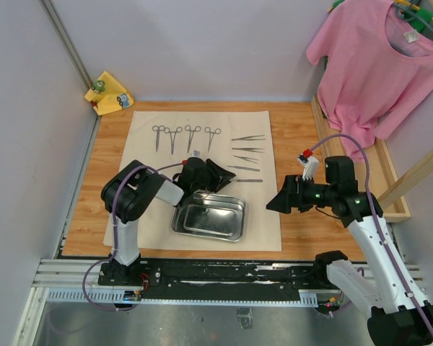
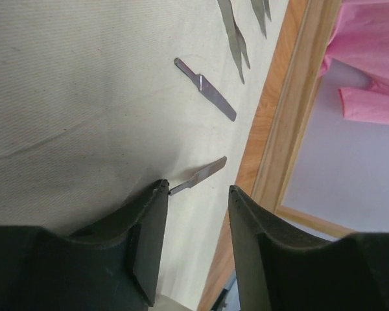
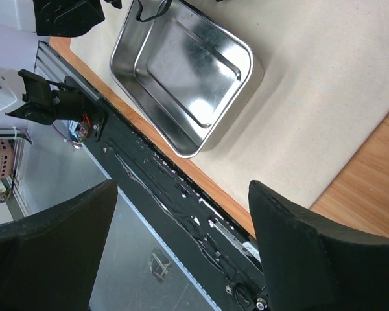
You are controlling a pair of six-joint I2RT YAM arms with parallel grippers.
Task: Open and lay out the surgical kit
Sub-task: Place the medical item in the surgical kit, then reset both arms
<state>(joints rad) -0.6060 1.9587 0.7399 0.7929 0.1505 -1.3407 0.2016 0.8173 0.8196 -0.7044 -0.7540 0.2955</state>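
Four forceps (image 1: 185, 137), three tweezers (image 1: 244, 158), two scalpel handles and one tray (image 1: 239, 216) lie on one cloth wrap (image 1: 141, 140); left hand (image 2: 196, 188) and right hand (image 3: 181, 188) spread, empty.

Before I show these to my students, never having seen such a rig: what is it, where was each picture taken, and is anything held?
Two robot arms bolted at the near edge of the table, each ending in a two-finger gripper. One picture looks down from above; the others come from cameras on each wrist, so the dark shapes are the gripper's own fingers. On a spread beige cloth lie four ring-handled forceps in a row, slim tweezers and scalpel handles beside them, and an empty steel tray. The left gripper and right gripper are open, holding nothing.
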